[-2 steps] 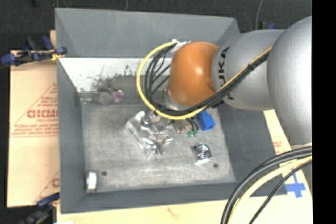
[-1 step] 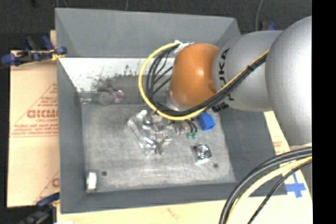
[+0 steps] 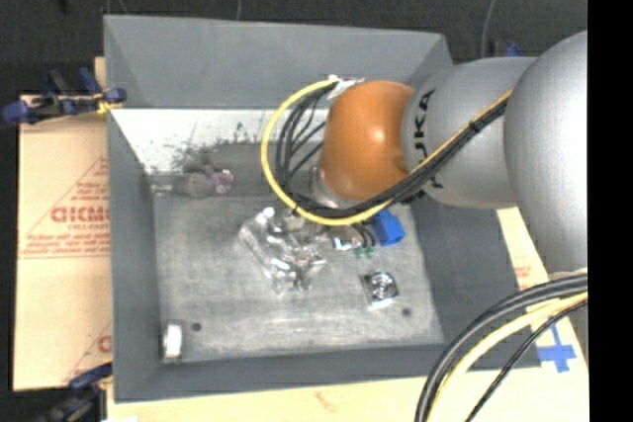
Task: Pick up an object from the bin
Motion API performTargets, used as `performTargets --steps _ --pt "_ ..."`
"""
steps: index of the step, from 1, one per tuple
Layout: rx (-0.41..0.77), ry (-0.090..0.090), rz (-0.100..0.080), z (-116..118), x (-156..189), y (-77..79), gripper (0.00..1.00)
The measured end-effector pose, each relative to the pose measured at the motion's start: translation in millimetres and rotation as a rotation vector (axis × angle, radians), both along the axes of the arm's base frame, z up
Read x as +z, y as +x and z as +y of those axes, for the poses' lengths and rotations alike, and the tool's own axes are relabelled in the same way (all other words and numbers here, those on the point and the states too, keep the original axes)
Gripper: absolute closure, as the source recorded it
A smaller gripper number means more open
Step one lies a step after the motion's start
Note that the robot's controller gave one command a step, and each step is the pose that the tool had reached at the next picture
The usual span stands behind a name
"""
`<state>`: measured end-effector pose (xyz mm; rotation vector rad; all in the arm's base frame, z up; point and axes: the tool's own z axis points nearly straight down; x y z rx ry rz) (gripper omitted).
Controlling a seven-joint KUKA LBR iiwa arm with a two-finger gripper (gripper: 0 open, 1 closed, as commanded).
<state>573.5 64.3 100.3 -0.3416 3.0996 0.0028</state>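
Clear crinkled plastic wrapper (image 3: 265, 244) at mid-floor, just under arm's metal gripper (image 3: 302, 250) (small blue block (image 3: 391, 229) close by); approach step, seemingly; gripper's opening: cannot tell; next, settling squarely over wrapper, closing, lifting.

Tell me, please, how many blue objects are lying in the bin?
1: a blue object lies right of the middle of the bin, beside the orange cover of the arm, which may hide others.
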Motion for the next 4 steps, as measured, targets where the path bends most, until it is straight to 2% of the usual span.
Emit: performTargets --steps 1,2,3,4 --pt "0.035 -0.001 0.001 0 0 -0.1 1.0" --pt "0.029 -0.006 0.014 -4 67 1.8 1.0" --pt "0.099 -0.008 0.013 -18 179 7.6 1.0" --pt "0.428 -0.012 0.019 -59 189 2.3 1.0"
